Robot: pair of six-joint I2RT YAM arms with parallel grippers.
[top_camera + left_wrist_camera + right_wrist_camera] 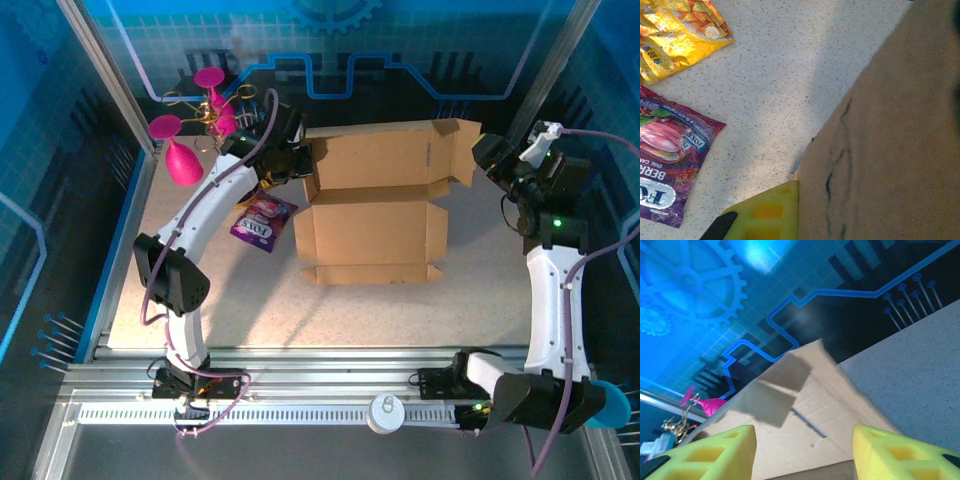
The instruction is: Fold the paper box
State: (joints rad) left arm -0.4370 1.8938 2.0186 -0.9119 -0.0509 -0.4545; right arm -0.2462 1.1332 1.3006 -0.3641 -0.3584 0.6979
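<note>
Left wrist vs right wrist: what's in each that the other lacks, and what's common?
Left wrist, not right: purple snack packet, yellow snack packet, one left pincer pad flush against the paper box.
Right wrist, not left: the right pincer open with nothing between its pads, upright flaps, blue gear backdrop, a pink object.
Both: the paper box and the speckled table.

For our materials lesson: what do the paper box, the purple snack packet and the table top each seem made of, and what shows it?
The paper box: brown cardboard, matt and unprinted; stiff folded flaps and crease lines. The purple snack packet: probably plastic film, glossy; printed, crinkled, catching light. The table top: pale speckled surface, stone-like or laminate, cannot tell which; matt.
</note>
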